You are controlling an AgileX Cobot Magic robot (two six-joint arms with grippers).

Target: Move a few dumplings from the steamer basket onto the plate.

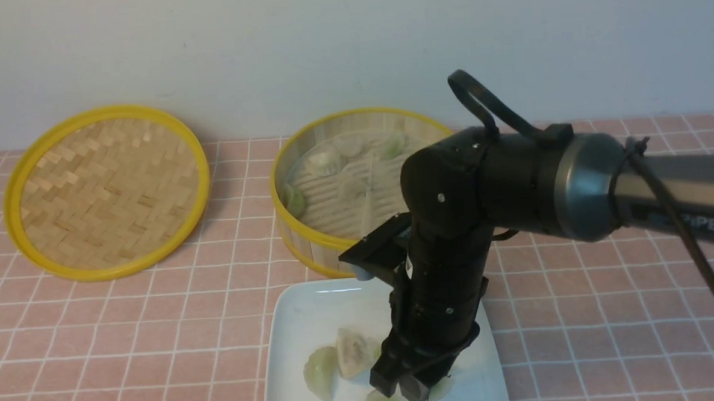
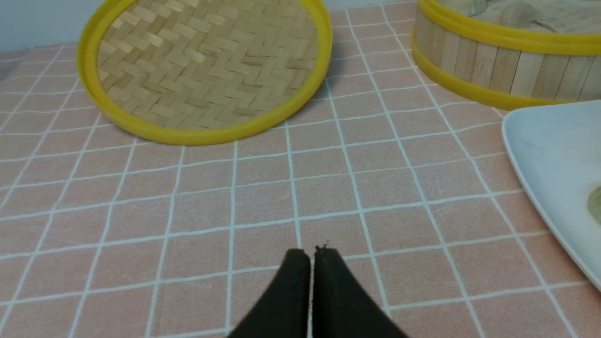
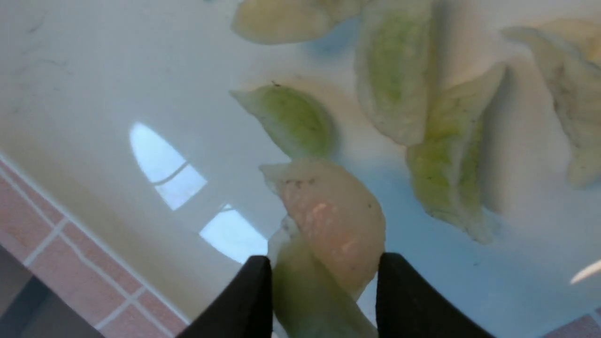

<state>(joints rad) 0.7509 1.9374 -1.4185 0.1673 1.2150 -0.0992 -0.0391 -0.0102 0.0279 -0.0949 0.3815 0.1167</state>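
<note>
Well, the basket (image 1: 298, 239) holds several dumplings (image 1: 325, 163); more lie on the plate (image 1: 302, 323), where the right claw (image 1: 401, 394) pinches a dumpling (image 3: 328, 220); the left claw (image 2: 310, 256) is pressed together.

A staged, kitchen-themed test table: pink checked cloth (image 1: 579, 311) beneath the robot arm (image 1: 513, 181), bare wall (image 1: 266, 48) beyond it, steamer basket (image 1: 301, 242), dumplings (image 1: 325, 163).

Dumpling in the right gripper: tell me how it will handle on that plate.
Probably soft: the dumpling bends between the right gripper's fingers, so squeezing could tear its thin translucent wrapper. Likely slippery: the glossy plate mirrors light. Its flat crescent shape shouldn't roll.
</note>
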